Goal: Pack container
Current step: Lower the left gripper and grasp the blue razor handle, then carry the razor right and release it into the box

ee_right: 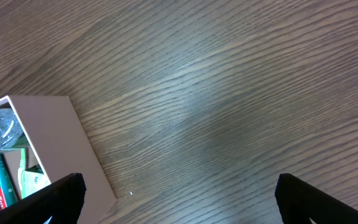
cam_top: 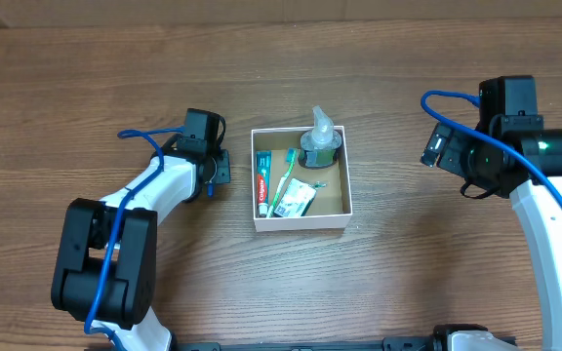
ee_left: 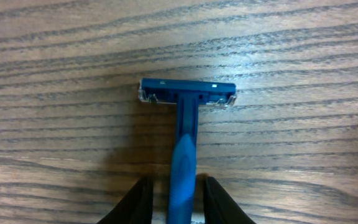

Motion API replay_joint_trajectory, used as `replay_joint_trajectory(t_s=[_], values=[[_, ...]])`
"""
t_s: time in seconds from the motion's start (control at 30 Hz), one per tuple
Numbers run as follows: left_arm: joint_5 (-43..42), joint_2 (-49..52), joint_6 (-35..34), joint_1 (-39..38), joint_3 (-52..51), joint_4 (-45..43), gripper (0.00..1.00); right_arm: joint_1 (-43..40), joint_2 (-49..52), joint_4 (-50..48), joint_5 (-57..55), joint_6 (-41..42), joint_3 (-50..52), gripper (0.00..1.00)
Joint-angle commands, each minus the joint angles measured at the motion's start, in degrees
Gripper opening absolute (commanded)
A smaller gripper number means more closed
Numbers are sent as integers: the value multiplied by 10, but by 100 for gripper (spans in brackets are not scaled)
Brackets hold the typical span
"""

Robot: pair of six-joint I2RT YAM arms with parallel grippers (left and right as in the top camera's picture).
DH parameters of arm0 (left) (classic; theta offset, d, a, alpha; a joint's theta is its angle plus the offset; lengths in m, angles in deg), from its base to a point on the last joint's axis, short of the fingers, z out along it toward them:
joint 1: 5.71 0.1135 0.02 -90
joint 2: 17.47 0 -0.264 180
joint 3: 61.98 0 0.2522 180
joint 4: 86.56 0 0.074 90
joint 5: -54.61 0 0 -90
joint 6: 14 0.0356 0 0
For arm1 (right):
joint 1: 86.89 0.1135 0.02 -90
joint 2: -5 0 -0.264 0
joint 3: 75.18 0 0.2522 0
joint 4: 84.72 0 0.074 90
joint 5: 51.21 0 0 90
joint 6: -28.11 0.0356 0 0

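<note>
Left wrist view: the left gripper (ee_left: 178,183) is low over the wood-grain bench (ee_left: 55,74). Its two black fingers (ee_left: 143,199) stand close on either side of the handle of a blue disposable razor (ee_left: 185,124). Only narrow dark slits show between the fingers and the handle, and I cannot tell whether they press on it. The razor lies flat on the bench with its head at the far end of the handle, crosswise to it.

In the right wrist view the right gripper (ee_right: 179,183) has its fingers spread wide apart with only bare bench between them. The container (ee_right: 61,143) shows at the lower left edge of that view, one white wall turned to the camera.

From overhead, the container (cam_top: 301,221) sits upright near the middle of the bench. The left gripper is just beside its left wall and hides most of the razor from this camera. That wall stands between the razor and the container's brown inside. The right gripper is well off to the container's right.

Inside the container, a red toothpaste tube (cam_top: 262,180) lies along the left wall, with a green toothbrush (cam_top: 286,175) beside it. A white-and-green packet (cam_top: 299,198) lies toward the near wall. A small clear bottle (cam_top: 320,141) stands in the far right corner.
</note>
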Motion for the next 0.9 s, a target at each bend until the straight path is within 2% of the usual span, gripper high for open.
replay_joint_trajectory(t_s=[0.0, 0.23, 0.4, 0.63, 0.77, 0.87], values=[[-21, 8, 11, 4, -6, 5, 23, -2, -2, -2, -4, -1, -12, 100], [-20, 8, 11, 4, -6, 16, 4, -2, -2, -2, -4, -1, -12, 100], [-20, 2, 11, 4, 16, 38, 4, -2, -2, -2, -4, -1, -12, 100], [-21, -72, 9, -3, 144, 194, 4, -2, -2, -2, -4, -1, -12, 100], [-43, -131, -34, -30, 214, 269, 4, -2, -2, -2, -4, -1, -12, 100], [-70, -173, -91, -68, 235, 286, 4, -2, -2, -2, -4, -1, -12, 100]])
